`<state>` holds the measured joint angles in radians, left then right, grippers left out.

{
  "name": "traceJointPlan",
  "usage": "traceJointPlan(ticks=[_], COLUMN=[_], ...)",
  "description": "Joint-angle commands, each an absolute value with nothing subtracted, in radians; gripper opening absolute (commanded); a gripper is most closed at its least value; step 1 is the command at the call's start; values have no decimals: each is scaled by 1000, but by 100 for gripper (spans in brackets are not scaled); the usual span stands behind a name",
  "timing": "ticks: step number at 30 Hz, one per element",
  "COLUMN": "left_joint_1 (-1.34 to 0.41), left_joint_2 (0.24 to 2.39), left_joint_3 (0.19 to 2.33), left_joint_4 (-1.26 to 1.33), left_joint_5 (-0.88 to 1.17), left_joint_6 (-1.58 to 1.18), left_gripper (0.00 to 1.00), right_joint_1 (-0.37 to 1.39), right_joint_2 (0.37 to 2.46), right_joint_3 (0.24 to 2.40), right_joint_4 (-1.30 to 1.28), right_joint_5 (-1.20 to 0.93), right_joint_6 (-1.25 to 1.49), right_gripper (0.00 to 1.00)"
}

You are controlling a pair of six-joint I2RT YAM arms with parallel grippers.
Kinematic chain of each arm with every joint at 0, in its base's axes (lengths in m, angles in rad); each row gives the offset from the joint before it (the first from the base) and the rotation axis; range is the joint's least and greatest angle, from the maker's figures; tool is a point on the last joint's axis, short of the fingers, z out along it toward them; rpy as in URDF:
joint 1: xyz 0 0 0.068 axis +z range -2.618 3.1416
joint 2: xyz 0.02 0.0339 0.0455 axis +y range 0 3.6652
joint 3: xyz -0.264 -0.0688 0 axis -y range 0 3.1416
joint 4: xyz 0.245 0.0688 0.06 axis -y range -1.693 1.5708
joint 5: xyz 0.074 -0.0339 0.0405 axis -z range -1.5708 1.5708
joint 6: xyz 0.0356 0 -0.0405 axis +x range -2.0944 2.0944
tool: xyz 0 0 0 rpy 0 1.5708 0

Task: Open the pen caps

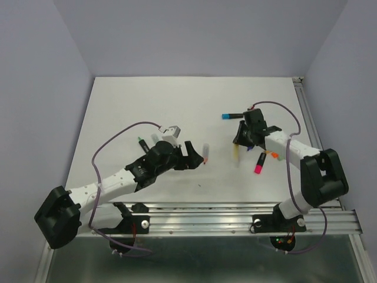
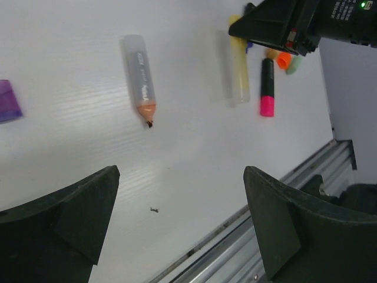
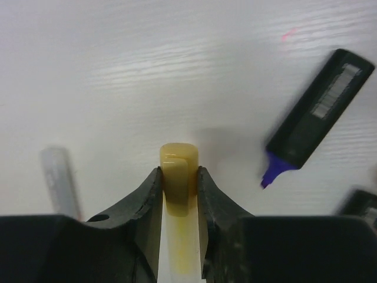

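Observation:
My right gripper (image 3: 178, 175) is shut on the yellow cap (image 3: 178, 165) of a pale yellow highlighter (image 1: 236, 155), which is held just over the white table. My left gripper (image 2: 181, 174) is open and empty above bare table, near a grey pen with an uncapped orange tip (image 2: 141, 79). A loose purple cap (image 2: 7, 101) lies at the left edge of the left wrist view. A black highlighter with a pink cap (image 2: 267, 106) lies beside the yellow one. An orange cap (image 2: 284, 59) and a mint cap (image 2: 294, 63) sit behind it. A black highlighter with a bare purple tip (image 3: 318, 118) lies right of my right gripper.
A blue-capped pen (image 1: 231, 116) lies beyond the right gripper (image 1: 241, 140). A green-tipped pen (image 1: 140, 141) lies left of the left gripper (image 1: 193, 156). The aluminium rail (image 1: 235, 215) runs along the table's near edge.

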<state>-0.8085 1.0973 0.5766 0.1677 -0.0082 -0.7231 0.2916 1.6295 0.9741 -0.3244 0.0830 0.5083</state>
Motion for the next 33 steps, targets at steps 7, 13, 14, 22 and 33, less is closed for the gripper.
traceJointPlan(ticks=[7, 13, 14, 22, 33], left_joint_1=[-1002, -1032, -1031, -1045, -1063], left_joint_2=[1181, 1278, 1285, 1342, 1333], left_joint_3=[644, 710, 716, 762, 749], left_joint_4=[359, 350, 353, 362, 328], left_joint_5=[40, 8, 8, 14, 8], left_joint_6=[-675, -673, -675, -686, -701], left_gripper=[99, 96, 95, 34, 0], right_joint_1=[606, 678, 681, 703, 779], right_joint_2=[1168, 1042, 1019, 997, 1054], right_joint_3=[713, 661, 652, 595, 630], right_joint_4=[-26, -28, -26, 37, 51], right_joint_5=[-45, -23, -25, -6, 371], right_joint_6=[837, 905, 914, 992, 1045], right_gripper=[4, 4, 4, 1, 1])
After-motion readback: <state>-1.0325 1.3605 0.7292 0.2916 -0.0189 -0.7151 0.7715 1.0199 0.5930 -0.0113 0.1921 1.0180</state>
